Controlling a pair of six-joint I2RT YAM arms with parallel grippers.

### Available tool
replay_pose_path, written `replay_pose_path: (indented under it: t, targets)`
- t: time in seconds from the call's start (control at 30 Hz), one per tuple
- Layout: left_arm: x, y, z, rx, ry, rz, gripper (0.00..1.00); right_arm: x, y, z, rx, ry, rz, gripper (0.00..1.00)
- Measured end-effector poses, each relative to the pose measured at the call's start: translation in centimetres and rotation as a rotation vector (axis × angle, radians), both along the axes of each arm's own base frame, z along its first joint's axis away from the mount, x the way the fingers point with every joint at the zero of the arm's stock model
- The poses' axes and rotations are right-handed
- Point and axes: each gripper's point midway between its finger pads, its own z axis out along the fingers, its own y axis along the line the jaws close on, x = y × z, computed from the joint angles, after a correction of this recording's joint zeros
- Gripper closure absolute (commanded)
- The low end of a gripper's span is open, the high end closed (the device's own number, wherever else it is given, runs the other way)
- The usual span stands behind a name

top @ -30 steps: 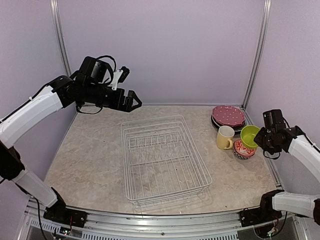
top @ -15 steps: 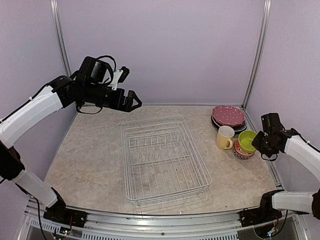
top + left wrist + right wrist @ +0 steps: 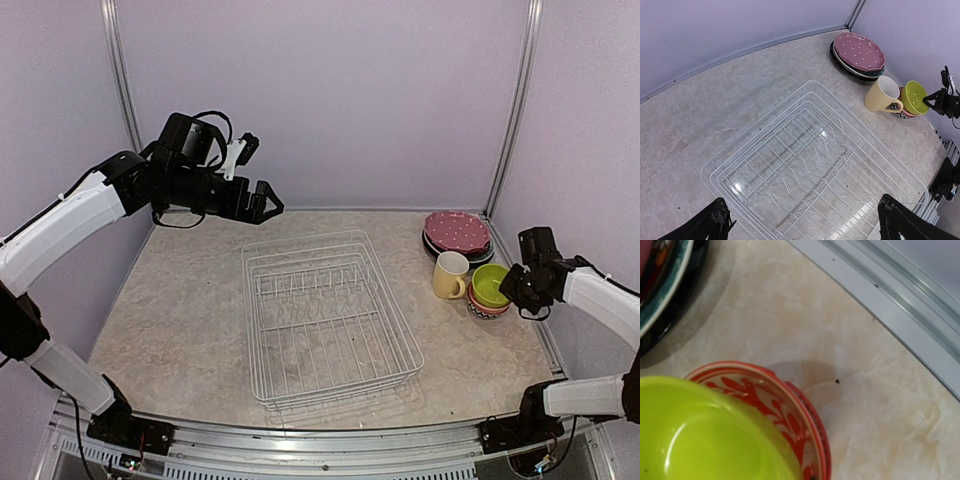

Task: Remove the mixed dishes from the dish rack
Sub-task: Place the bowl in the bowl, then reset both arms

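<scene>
The right end effector (image 3: pixel 513 285), clamped on the rim of the glossy lime green round bowl (image 3: pixel 488 284), has lowered it within the last second into the red-and-white patterned bowl (image 3: pixel 484 308) on the tabletop (image 3: pixel 180 320), right of the bare white wire dish rack (image 3: pixel 330 320), so unloading looks nearly done; the left end effector (image 3: pixel 268 205), fingers apart, hovers unmoved.

- Top external: high at the near edge of the table (image 3: pixel 170 320), looking down over all of it.
- Left wrist: raised, looking down across the dish rack (image 3: pixel 810 165).
- Right wrist: very close above the lime green bowl (image 3: pixel 700 435), shared by all views.
</scene>
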Motion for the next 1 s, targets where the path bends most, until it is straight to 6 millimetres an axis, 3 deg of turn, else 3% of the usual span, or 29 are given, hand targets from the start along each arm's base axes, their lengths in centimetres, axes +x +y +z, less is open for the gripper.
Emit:
replay_pose_path:
  t: [0.13, 0.27, 0.43, 0.5, 0.6, 0.77, 0.9, 1.0]
  targets:
    - [0.0, 0.0, 0.0, 0.0, 0.0, 0.0, 0.01, 0.1, 0.0, 0.0, -0.002, 0.0, 0.007, 0.99]
    - [0.0, 0.0, 0.0, 0.0, 0.0, 0.0, 0.01, 0.1, -0.2, -0.1, -0.004, -0.001, 0.006, 0.9]
    - [0.0, 0.0, 0.0, 0.0, 0.0, 0.0, 0.01, 0.4, 0.1, 0.0, -0.007, 0.0, 0.052, 0.37]
    - [0.0, 0.0, 0.0, 0.0, 0.0, 0.0, 0.01, 0.4, 0.2, 0.1, -0.007, -0.003, 0.069, 0.23]
    - [0.0, 0.0, 0.0, 0.0, 0.0, 0.0, 0.01, 0.1, 0.6, 1.2, -0.007, -0.03, 0.107, 0.12]
    - [0.1, 0.1, 0.1, -0.002, -0.004, 0.006, 0.01, -0.2, 2.1, 5.7, -0.001, -0.15, 0.23, 0.01]
    - [0.1, 1.1, 0.8, -0.031, -0.021, 0.024, 0.01, -1.0, 4.1, 11.4, -0.019, -0.307, 0.388, 0.0]
    - [-0.1, 2.7, 2.8, -0.077, -0.068, 0.056, 0.01, -2.6, 5.1, 16.4, -0.073, -0.452, 0.49, 0.0]
